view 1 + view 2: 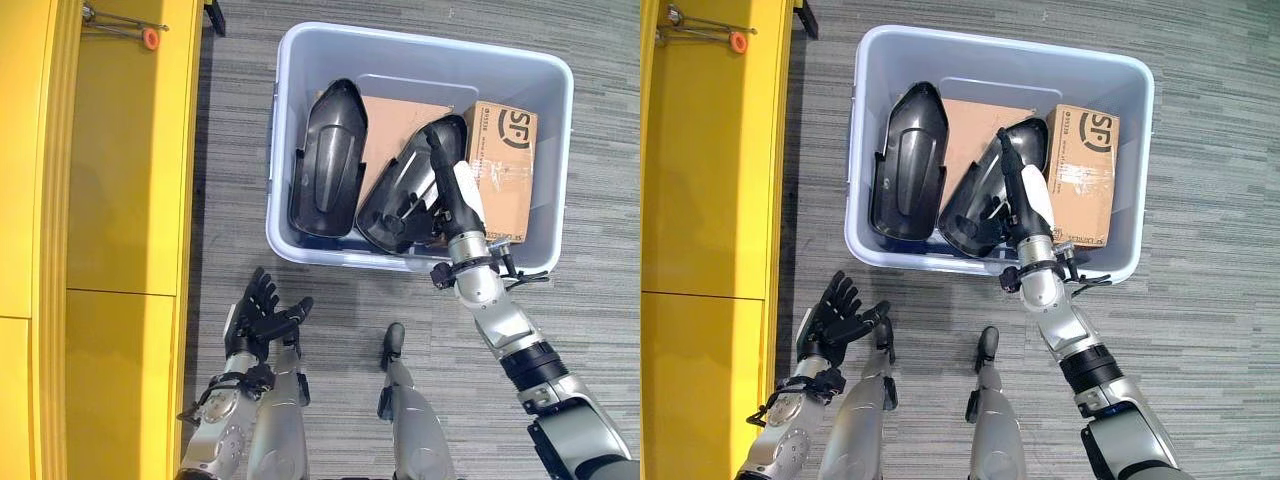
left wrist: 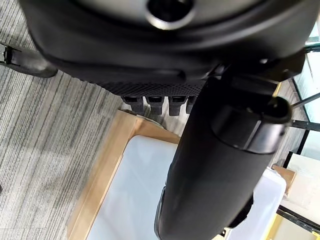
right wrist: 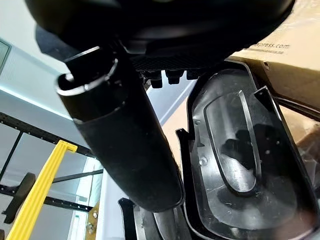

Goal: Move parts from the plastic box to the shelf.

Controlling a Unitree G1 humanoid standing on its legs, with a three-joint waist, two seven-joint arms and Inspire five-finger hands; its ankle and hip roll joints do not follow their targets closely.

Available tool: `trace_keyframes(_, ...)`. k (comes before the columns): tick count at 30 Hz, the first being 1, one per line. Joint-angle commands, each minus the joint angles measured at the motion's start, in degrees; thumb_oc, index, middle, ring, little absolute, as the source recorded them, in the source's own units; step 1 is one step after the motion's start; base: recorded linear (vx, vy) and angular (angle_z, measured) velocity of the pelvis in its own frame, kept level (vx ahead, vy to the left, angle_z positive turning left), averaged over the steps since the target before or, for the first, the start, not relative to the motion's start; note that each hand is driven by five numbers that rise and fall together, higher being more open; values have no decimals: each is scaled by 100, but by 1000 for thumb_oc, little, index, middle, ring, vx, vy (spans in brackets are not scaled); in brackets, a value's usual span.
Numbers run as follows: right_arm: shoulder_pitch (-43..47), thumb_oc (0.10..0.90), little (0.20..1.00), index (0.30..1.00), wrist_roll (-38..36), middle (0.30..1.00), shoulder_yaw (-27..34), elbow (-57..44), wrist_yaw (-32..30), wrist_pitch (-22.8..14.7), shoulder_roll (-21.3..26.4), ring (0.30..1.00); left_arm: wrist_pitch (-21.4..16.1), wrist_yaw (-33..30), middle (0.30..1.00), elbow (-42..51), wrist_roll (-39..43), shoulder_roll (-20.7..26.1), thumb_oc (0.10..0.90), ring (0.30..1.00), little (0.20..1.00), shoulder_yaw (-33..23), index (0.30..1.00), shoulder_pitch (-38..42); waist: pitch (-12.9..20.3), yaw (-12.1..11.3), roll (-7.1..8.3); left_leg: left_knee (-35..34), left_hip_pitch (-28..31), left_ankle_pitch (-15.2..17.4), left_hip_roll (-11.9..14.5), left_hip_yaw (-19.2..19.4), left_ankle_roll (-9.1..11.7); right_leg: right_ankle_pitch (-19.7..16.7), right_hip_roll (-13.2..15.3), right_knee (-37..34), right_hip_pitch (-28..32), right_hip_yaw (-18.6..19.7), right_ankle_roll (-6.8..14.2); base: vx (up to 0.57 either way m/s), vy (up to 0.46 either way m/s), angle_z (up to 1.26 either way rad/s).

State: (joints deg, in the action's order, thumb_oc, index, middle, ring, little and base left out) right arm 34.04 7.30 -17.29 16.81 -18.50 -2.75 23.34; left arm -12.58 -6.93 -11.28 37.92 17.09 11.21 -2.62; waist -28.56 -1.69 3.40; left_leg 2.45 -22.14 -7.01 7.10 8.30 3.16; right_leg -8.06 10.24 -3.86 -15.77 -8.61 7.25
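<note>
My right robot hand reached into the plastic box, fingers straight along one of two black parts beside a cardboard carton; my left robot hand hung spread.

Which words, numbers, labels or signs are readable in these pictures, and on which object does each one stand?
Cardboard box: a big round logo on its top, a brand mark and not quoted here.
Same cardboard box: lines of small print along its edges, too small to read.
Black parts, plastic box and yellow shelf: no text visible.
</note>
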Motion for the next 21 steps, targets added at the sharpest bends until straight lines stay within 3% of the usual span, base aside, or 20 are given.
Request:
trace_keyframes(1, 688, 900, 1000, 1000, 260, 1000, 121, -167, -438, -282, 68, 1000, -366, -23, 1000, 465, -41, 80, 900, 1000, 1000, -3, 1000, -37, 270, -27, 21, 286, -43, 448, 12, -372, 23, 229, 110, 600, -369, 254, 90, 9, 33, 0)
trace_keyframes(21, 222, 900, 1000, 1000, 1472, 1000, -54, -629, -457, 62, -274, 1000, -384, -270, 1000, 564, -282, 127, 900, 1000, 1000, -42, 1000, 38, 168, -33, 29, 601, -272, 667, -147, -416, -50, 216, 221, 527, -283, 237, 154, 2, 6, 0)
